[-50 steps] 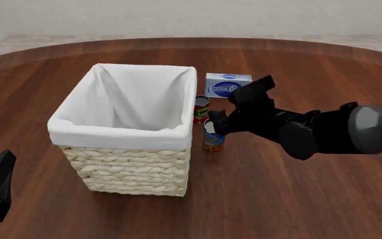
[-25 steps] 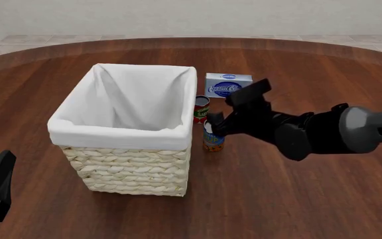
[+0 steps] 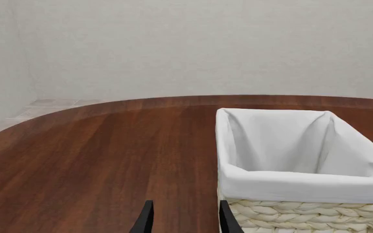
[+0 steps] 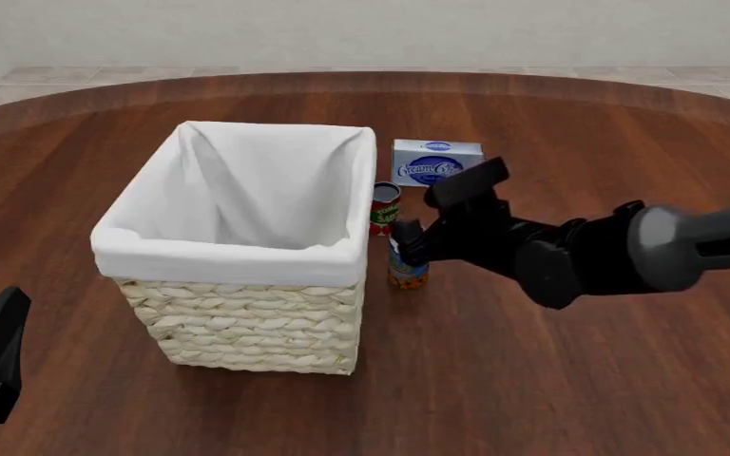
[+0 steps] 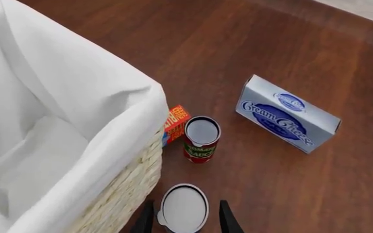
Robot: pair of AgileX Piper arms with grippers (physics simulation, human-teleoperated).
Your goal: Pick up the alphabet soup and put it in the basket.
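As seen, alphabet soup (image 5: pixel 184 208) btwn open R jaws

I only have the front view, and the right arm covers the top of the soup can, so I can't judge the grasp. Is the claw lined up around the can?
Observer: Yes. In the right wrist view the alphabet soup stands upright between the right claw's two fingers, one on each side, with slim gaps showing.
Operator: Anything close by that I might bump?
Observer: A small orange-red box lies against the basket, next to the red can, beyond the soup.
Operator: And the left claw?
Observer: The left wrist view shows the left claw open, with only bare table between its fingers.
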